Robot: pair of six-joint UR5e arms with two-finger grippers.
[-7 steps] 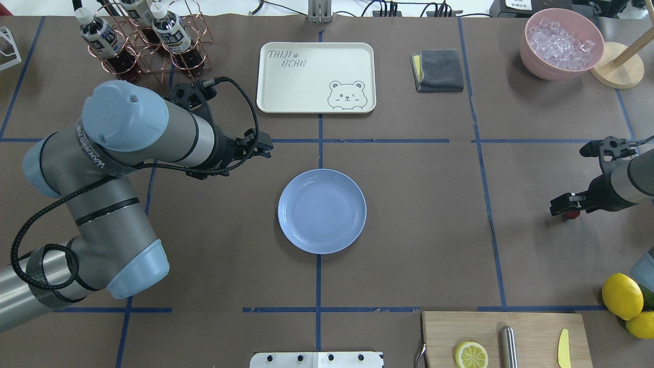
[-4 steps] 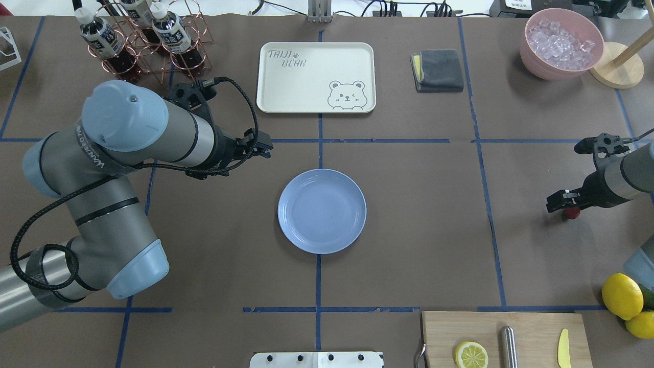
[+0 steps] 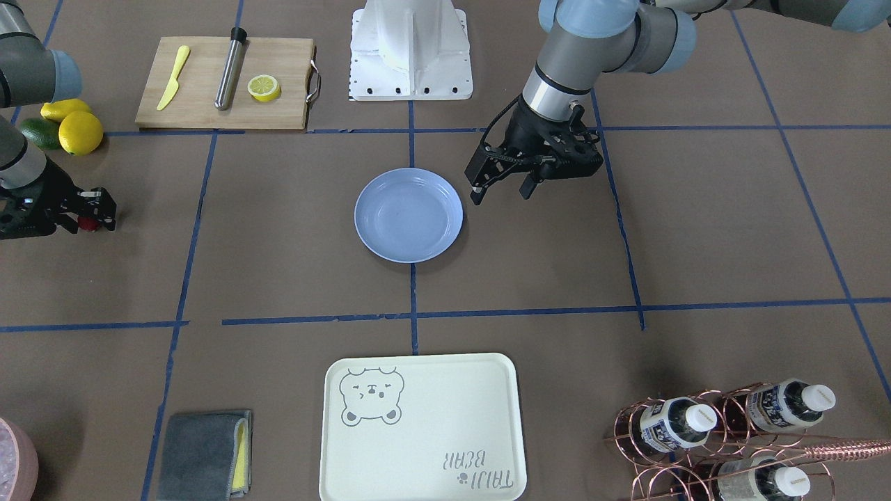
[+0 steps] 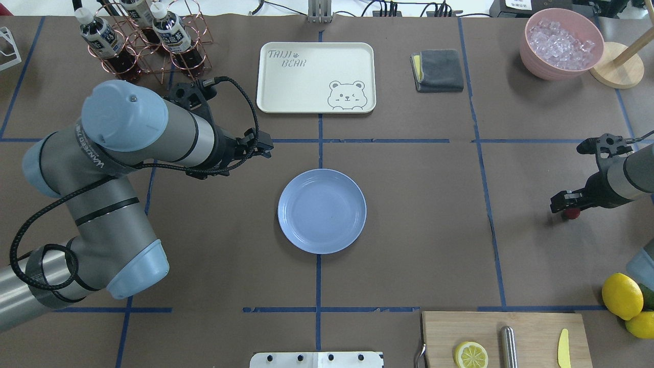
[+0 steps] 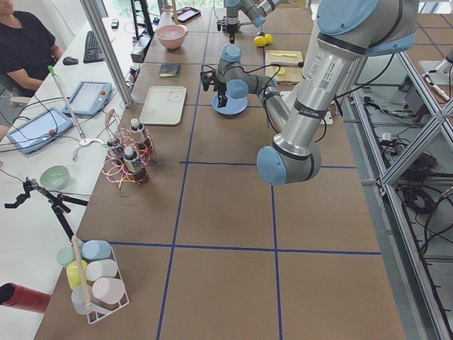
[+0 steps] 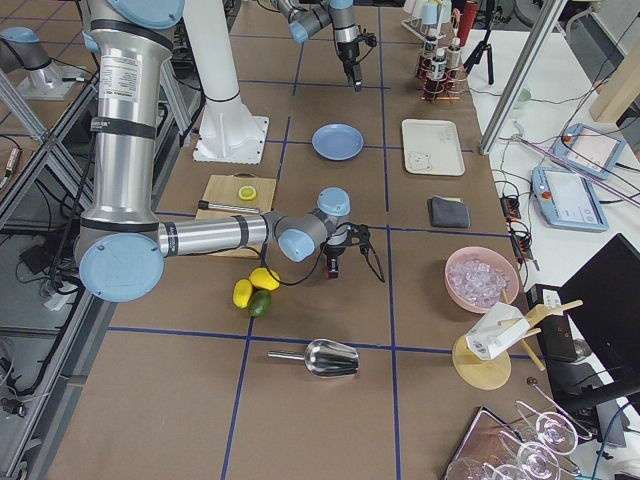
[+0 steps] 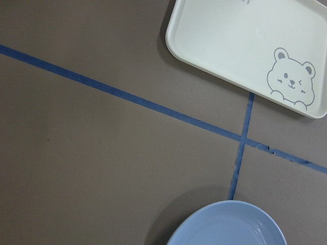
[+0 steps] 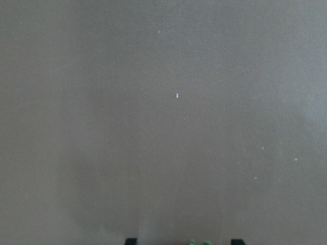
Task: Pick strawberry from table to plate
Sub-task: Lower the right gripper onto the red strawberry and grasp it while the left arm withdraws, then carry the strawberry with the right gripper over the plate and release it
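Note:
The strawberry [image 4: 572, 213] is a tiny dark-red berry on the brown paper table [image 4: 434, 230], far right of centre. My right gripper [image 4: 564, 207] is low over it, and its jaws look open with the berry between them. In the right wrist view only the two fingertips [image 8: 131, 241] and a bit of the berry's green top [image 8: 198, 242] show at the bottom edge. The light-blue plate [image 4: 322, 211] lies empty at the table's middle. My left gripper [image 4: 260, 145] hangs open above the table just left of and beyond the plate, holding nothing.
A cream bear-print tray [image 4: 316, 76] lies beyond the plate, a grey cloth [image 4: 439, 70] and a pink bowl of ice [image 4: 562, 43] to its right. Lemons [image 4: 622, 295] and a cutting board [image 4: 531, 327] sit near the right arm. A wire bottle rack [image 4: 148, 36] stands far left.
The right gripper shifted slightly away from the robot and sideways around the strawberry, which stayed on the table. The left arm has not moved.

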